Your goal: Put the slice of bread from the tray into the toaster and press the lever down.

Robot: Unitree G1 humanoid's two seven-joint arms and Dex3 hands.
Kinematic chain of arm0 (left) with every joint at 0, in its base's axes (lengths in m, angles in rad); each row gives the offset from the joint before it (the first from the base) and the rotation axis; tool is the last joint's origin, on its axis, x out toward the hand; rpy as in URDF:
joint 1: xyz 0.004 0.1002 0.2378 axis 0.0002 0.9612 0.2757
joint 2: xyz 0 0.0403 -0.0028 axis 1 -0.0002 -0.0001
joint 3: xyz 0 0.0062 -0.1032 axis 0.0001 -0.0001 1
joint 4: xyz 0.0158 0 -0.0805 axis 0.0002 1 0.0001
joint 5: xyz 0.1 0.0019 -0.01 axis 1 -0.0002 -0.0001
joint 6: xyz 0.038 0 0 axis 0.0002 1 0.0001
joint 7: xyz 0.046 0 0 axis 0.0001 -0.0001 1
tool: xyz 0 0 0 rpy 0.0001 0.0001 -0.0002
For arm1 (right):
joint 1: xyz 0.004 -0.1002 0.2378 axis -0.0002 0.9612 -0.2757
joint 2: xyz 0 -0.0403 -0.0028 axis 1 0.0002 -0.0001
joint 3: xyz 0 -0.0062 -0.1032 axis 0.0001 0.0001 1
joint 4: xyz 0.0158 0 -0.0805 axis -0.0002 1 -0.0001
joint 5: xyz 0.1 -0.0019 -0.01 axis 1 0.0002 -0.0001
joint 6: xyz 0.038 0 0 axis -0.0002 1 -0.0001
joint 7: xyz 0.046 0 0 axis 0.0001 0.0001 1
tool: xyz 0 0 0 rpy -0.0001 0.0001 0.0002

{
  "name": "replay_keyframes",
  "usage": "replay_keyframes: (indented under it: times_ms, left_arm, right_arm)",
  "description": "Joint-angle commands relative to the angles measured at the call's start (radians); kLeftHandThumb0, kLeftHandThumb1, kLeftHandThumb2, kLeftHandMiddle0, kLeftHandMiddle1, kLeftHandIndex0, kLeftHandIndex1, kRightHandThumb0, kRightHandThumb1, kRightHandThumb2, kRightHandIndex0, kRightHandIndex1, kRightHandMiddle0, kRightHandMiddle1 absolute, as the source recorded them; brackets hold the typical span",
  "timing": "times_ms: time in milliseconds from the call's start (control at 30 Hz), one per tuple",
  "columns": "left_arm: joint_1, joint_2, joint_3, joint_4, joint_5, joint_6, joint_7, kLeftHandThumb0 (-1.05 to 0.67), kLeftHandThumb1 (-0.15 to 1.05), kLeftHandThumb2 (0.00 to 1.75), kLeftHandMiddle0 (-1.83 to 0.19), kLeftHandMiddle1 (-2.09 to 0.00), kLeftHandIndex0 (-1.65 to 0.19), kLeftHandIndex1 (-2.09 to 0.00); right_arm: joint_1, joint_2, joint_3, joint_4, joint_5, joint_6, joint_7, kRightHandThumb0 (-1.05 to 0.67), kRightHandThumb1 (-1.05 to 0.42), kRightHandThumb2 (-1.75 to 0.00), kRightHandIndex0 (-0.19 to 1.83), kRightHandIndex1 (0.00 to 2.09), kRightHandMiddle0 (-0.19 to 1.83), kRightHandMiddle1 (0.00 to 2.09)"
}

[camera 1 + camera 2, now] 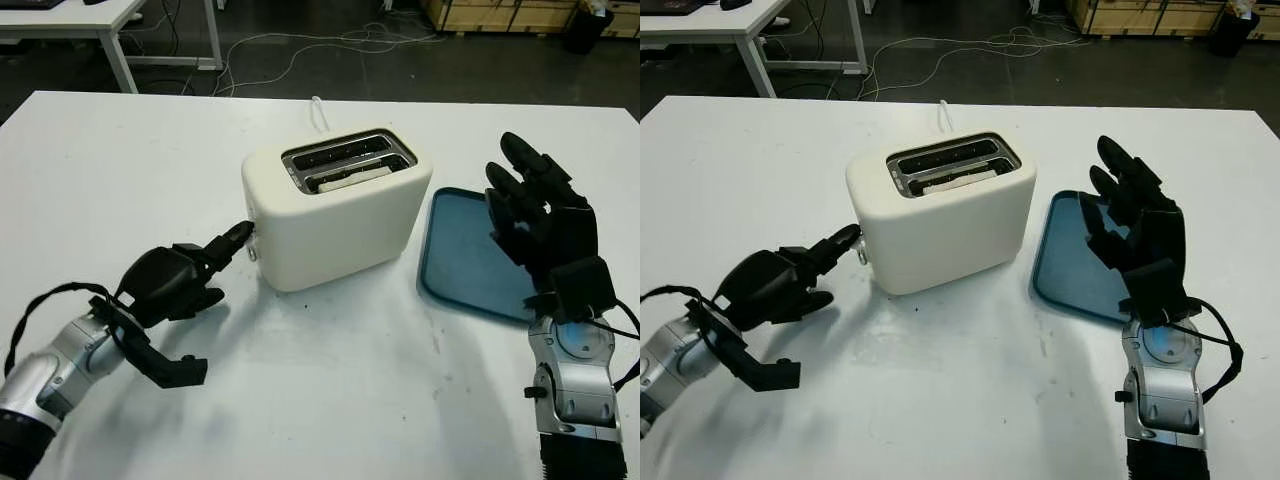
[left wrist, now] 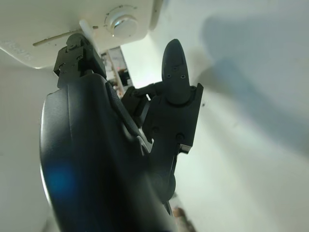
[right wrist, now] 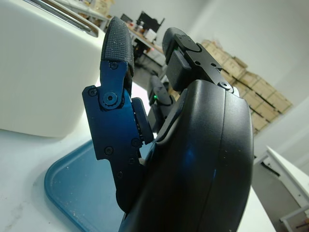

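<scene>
The cream plastic 2-slot toaster (image 1: 335,210) is standing mid-table on the white table (image 1: 120,160), the pale slice of bread (image 1: 350,177) sitting in its near slot. The left hand (image 1: 185,280) is touching the white lever (image 1: 251,240) with 1 fingertip. The right hand (image 1: 540,225) is hovering wide, holding nothing, above the blue plastic tray (image 1: 460,255).
</scene>
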Motion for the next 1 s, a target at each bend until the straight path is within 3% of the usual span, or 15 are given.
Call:
replay_keyframes:
  times_ms: [0, 100, 267, 367, 433, 500, 700, 900, 967]
  left_arm:
    - [-0.064, 0.005, -0.025, -0.034, 0.020, -0.016, -0.073, -0.24, 0.92, 0.23, -0.69, -1.25, -1.04, -0.13]
    - [-0.119, 0.019, -0.028, -0.047, 0.022, -0.050, -0.109, -0.25, 0.92, 0.21, -0.67, -1.30, -1.05, -0.15]
    - [-0.193, 0.021, -0.032, -0.051, 0.017, -0.071, -0.151, -0.27, 0.92, 0.24, -0.68, -1.16, -1.04, -0.18]
    - [-0.230, 0.024, -0.039, -0.045, 0.024, -0.085, -0.159, -0.29, 0.92, 0.27, -0.75, -1.20, -1.09, -0.23]
    - [-0.254, 0.030, -0.049, -0.047, 0.037, -0.089, -0.177, -0.33, 0.92, 0.33, -0.74, -1.25, -1.03, -0.42]
    - [-0.276, 0.033, -0.063, -0.042, 0.044, -0.099, -0.195, -0.37, 0.92, 0.38, -0.76, -1.26, -0.90, -0.76]
    - [-0.311, 0.025, -0.114, -0.009, 0.044, -0.129, -0.242, -0.39, 0.92, 0.37, -0.79, -1.46, -0.82, -1.20]
    - [-0.317, 0.017, -0.138, -0.002, 0.044, -0.139, -0.260, -0.40, 0.92, 0.39, -0.76, -1.61, -0.78, -1.37]
    - [-0.313, 0.015, -0.138, 0.000, 0.041, -0.149, -0.249, -0.40, 0.91, 0.40, -0.77, -1.56, -0.78, -1.35]
  right_arm:
    - [-0.014, -0.007, -0.002, -0.004, 0.007, -0.001, 0.000, -0.67, -0.92, -0.40, 0.51, 0.00, 0.50, 0.00]
    - [-0.015, -0.005, 0.001, 0.002, 0.005, -0.008, -0.001, -0.66, -0.92, -0.39, 0.50, 0.00, 0.50, 0.00]
    - [-0.015, -0.006, 0.006, 0.001, -0.010, -0.007, -0.010, -0.67, -0.92, -0.40, 0.51, 0.00, 0.50, 0.00]
    - [-0.014, -0.005, 0.006, -0.004, -0.004, -0.003, -0.009, -0.67, -0.92, -0.40, 0.51, 0.00, 0.50, 0.00]
    - [-0.013, -0.005, 0.007, -0.003, -0.001, -0.005, -0.006, -0.66, -0.92, -0.40, 0.50, 0.00, 0.50, 0.00]
    - [-0.012, -0.007, 0.007, -0.002, 0.001, -0.007, -0.004, -0.66, -0.92, -0.40, 0.50, 0.00, 0.50, 0.00]
    - [-0.009, -0.006, 0.008, -0.017, -0.002, 0.006, -0.007, -0.66, -0.92, -0.40, 0.50, 0.00, 0.50, 0.00]
    - [-0.005, -0.011, 0.006, -0.014, -0.006, -0.004, -0.007, -0.67, -0.92, -0.40, 0.51, 0.01, 0.51, 0.01]
    - [-0.003, -0.009, 0.006, -0.018, -0.005, 0.000, -0.007, -0.67, -0.92, -0.40, 0.52, 0.01, 0.51, 0.01]
